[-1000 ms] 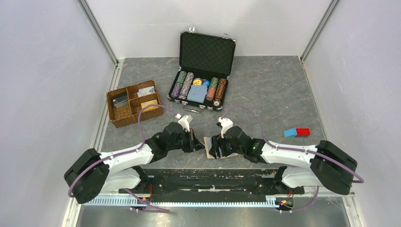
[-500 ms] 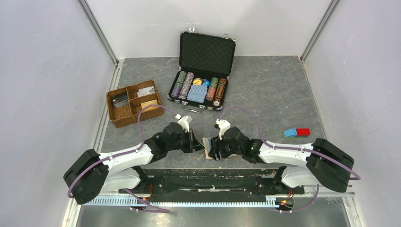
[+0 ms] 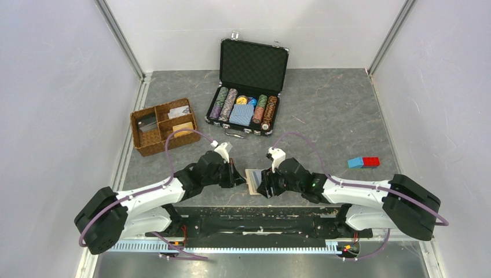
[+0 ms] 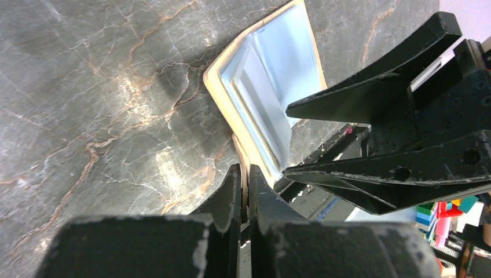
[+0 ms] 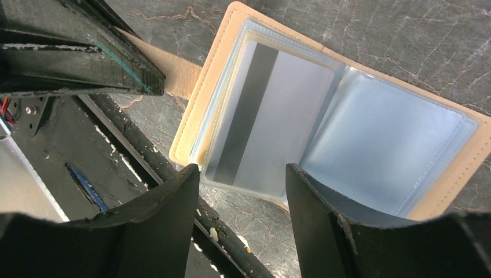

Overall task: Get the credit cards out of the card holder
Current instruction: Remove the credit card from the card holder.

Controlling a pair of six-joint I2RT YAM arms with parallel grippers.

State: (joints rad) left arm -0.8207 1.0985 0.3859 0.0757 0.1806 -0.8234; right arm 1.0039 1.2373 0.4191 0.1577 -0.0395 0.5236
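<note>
The tan card holder (image 3: 253,180) lies open on the table near its front edge, pale blue-grey pockets facing up (image 5: 376,133). A grey credit card (image 5: 284,116) with a dark stripe sits in its left pocket. My left gripper (image 4: 244,174) is shut on the holder's strap tab (image 5: 173,72); in the top view it (image 3: 236,176) is just left of the holder. My right gripper (image 5: 243,174) is open, its fingers straddling the card's near edge from above without touching it; in the top view it (image 3: 264,184) is at the holder's right side.
An open black case (image 3: 246,104) with poker chips and a blue deck stands at the back. A brown wicker tray (image 3: 164,125) is at the back left. Blue and red blocks (image 3: 363,162) lie at the right. The table's front edge and black rail (image 5: 145,174) run just under the holder.
The left gripper and the holder have shifted slightly left, the right gripper slightly right. The holder's pale inside shows more from above. The left gripper stays shut on the strap tab.
</note>
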